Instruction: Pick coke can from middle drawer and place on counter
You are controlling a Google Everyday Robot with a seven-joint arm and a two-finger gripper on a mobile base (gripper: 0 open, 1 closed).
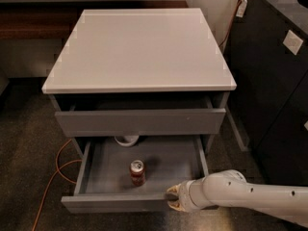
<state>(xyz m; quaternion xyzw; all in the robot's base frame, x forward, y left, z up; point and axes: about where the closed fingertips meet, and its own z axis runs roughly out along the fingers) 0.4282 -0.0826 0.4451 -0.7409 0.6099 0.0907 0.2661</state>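
Note:
The coke can [137, 172] stands upright on the floor of the middle drawer [168, 163], which is pulled open, left of centre near its front. My gripper [174, 198] is at the drawer's front edge, right of the can and apart from it, on the end of my white arm [240, 196] coming in from the lower right. The counter [139, 47] is the light-grey top slab of the cabinet, with nothing on it.
A white bowl [127, 140] sits at the back of the middle drawer, partly under the top drawer [139, 121], which is slightly open. An orange cable [53, 177] lies on the floor at the left. A dark cabinet [274, 81] stands close on the right.

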